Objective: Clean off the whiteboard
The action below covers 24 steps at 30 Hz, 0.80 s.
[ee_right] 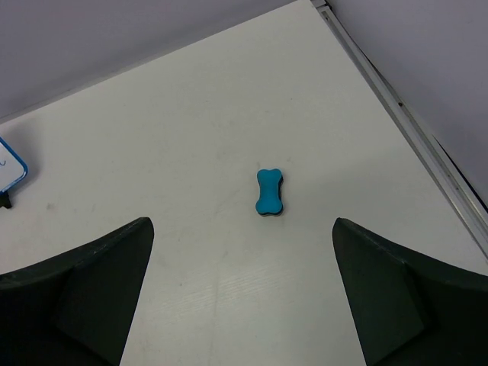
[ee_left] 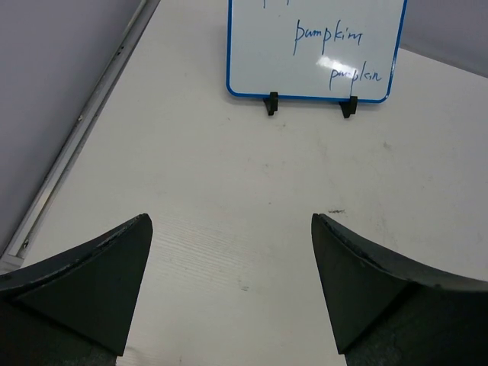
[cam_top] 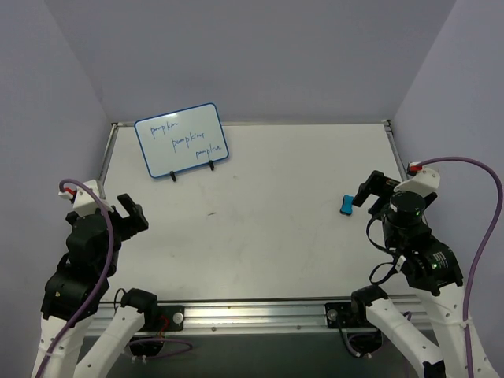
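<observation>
The whiteboard, white with a thin blue frame, stands tilted on a small black easel at the back left of the table and bears three blue handwritten words. It also shows in the left wrist view. A small blue bone-shaped eraser lies flat on the table at the right; it also shows in the right wrist view. My left gripper is open and empty, well in front of the board. My right gripper is open and empty, high above the table to the right of the eraser, not touching it.
The white table has a metal rail along its left edge and right edge. Lilac walls close in the back and both sides. The easel's two black feet stand on the table under the board.
</observation>
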Available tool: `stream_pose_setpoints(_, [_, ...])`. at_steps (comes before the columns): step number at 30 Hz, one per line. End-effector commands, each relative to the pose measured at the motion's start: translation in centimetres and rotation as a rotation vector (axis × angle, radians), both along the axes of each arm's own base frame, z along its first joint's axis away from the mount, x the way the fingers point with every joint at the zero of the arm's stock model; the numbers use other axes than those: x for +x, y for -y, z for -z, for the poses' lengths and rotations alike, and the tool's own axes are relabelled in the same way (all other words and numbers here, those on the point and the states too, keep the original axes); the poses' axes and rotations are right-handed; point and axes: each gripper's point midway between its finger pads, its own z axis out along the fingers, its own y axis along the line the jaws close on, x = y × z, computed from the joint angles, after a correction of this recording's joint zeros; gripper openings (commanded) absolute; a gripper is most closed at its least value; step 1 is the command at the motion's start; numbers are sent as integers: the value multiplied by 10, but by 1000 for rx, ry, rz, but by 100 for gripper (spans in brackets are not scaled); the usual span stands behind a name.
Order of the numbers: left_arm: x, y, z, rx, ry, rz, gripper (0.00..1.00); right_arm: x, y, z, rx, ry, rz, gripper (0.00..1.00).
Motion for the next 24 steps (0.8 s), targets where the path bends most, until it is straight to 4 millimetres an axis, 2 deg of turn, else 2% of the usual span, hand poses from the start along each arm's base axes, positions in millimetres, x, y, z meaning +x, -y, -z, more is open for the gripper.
stream_pose_setpoints(1, [2, -4, -13, -5, 48, -22, 94, 6, -4, -11, 0, 29, -17, 100])
stream_pose_setpoints(4, [1, -3, -15, -11, 54, -19, 94, 7, -5, -11, 8, 32, -15, 100])
stream_pose_setpoints(8, [-1, 4, -28, -43, 107, 29, 94, 11, -8, -7, 37, 45, -15, 100])
stream_pose_setpoints(10, [4, 20, -34, -67, 132, 109, 94, 13, -16, -10, 68, 74, -49, 100])
stream_pose_setpoints(12, [19, 46, -39, -84, 120, 230, 94, 13, -26, -12, 111, 109, -98, 100])
stream_pose_setpoints(14, [33, 59, -42, -95, 74, 267, 94, 13, -32, -10, 125, 124, -128, 100])
stream_pose_setpoints(15, [50, 68, -47, -95, 29, 280, 94, 11, -32, -16, 135, 152, -135, 100])
stream_pose_setpoints(17, [69, 75, -53, -86, -5, 290, 94, 9, -32, -18, 129, 165, -144, 100])
stream_pose_setpoints(18, [90, 79, -48, -75, -36, 273, 94, 8, -33, -20, 130, 171, -151, 100])
stream_pose_setpoints(19, [101, 76, -61, -64, -11, 251, 94, 9, -34, -20, 128, 173, -160, 100])
stream_pose_setpoints(20, [113, 68, -64, -43, -4, 200, 94, 9, -35, -20, 123, 172, -169, 100])
stream_pose_setpoints(21, [135, 61, -61, -29, -12, 151, 94, 10, -40, -20, 123, 172, -195, 100])
stream_pose_setpoints(22, [146, 53, -72, -40, 16, 110, 94, 11, -42, -19, 122, 167, -207, 100])
stream_pose_setpoints(23, [157, 54, -74, -73, 19, 132, 94, 12, -45, -18, 123, 162, -221, 100])
stream_pose_setpoints(24, [183, 32, -67, -103, 11, 90, 94, 13, -47, -18, 126, 162, -230, 100])
